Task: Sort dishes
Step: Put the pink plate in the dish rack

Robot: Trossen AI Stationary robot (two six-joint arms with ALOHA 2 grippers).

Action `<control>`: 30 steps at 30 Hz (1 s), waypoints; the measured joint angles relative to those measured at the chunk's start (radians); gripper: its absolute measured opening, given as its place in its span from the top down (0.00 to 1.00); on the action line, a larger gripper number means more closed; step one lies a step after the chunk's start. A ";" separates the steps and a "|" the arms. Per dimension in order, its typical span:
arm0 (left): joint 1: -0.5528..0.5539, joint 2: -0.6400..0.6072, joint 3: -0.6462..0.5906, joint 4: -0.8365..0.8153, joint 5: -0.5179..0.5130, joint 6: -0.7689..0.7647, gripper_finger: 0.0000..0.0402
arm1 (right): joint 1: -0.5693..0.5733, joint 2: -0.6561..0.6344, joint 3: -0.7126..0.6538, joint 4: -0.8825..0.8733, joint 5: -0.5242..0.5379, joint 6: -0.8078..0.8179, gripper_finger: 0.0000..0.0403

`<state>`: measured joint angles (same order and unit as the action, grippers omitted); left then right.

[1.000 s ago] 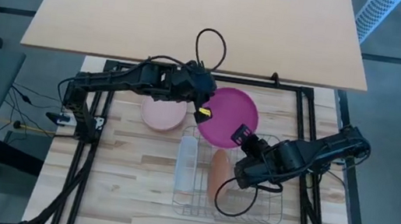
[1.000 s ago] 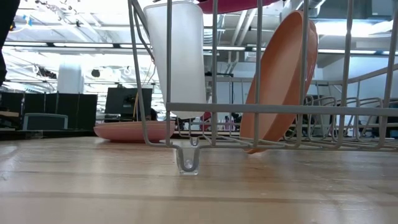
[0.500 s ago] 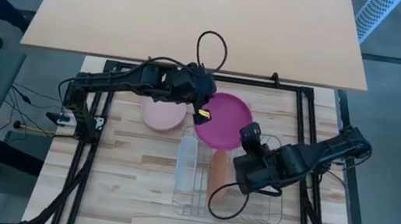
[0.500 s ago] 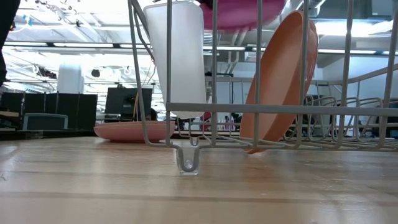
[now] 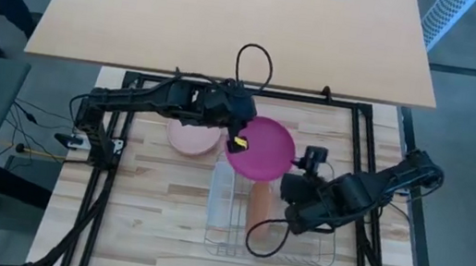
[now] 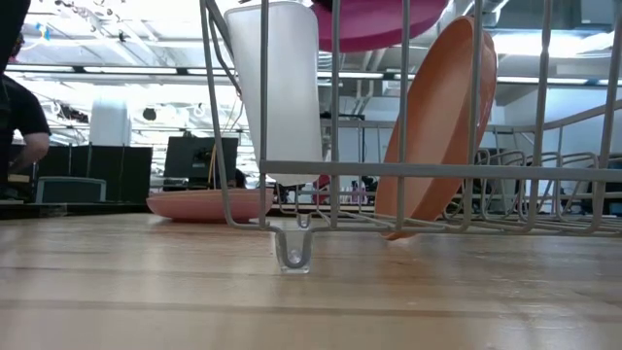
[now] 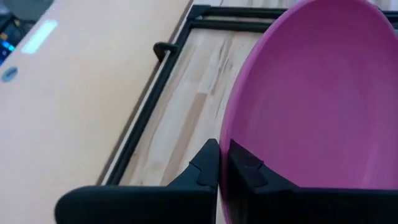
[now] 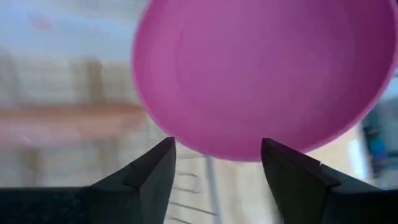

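Note:
A magenta pink plate (image 5: 262, 149) hangs above the far end of the silver wire rack (image 5: 273, 227); its underside shows at the top of the low view (image 6: 379, 19). My left gripper (image 5: 239, 140) is shut on the plate's left rim. My right gripper (image 5: 311, 155) stands open just right of the plate, apart from it; in its wrist view the plate (image 8: 261, 74) lies beyond the spread fingers. An orange-tan plate (image 6: 437, 126) stands on edge in the rack, leaning. A pale pink plate (image 5: 193, 136) lies flat on the table. My left gripper pinches the magenta plate's left rim (image 7: 231, 124) between its two fingers (image 7: 208, 165), one on each face. The fingers come from the table's left, slanting downward. The plate is lifted clear, tilted, above the rack's far end.
A translucent white tray (image 6: 282, 92) stands upright in the rack's left slots, beside the orange-tan plate. A black frame (image 5: 363, 141) borders the wooden table. A person (image 6: 19, 117) shows in the room at the far left of the low view.
My right gripper has opened and let go of the magenta plate's right rim, rolled about its wrist and drawn back a little toward the table's right. The plate, held only by my left gripper, has shifted slightly left and sunk lower over the rack.

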<state>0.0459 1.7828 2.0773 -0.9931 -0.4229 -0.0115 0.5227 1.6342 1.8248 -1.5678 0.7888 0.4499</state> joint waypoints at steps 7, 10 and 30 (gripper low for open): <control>-0.004 -0.027 0.001 0.084 -0.006 0.093 1.00 | 0.151 -0.087 0.048 -0.003 0.026 0.391 0.39; -0.004 -0.040 0.001 0.086 0.007 0.116 1.00 | 0.260 -0.126 0.048 -0.003 0.117 0.512 0.39; -0.092 -0.110 0.002 0.261 0.038 0.064 1.00 | 0.332 -0.222 -0.084 -0.003 0.552 0.705 0.39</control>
<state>-0.0462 1.6731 2.0794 -0.7317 -0.3854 0.0526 0.8542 1.4124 1.7410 -1.5711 1.3403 1.1544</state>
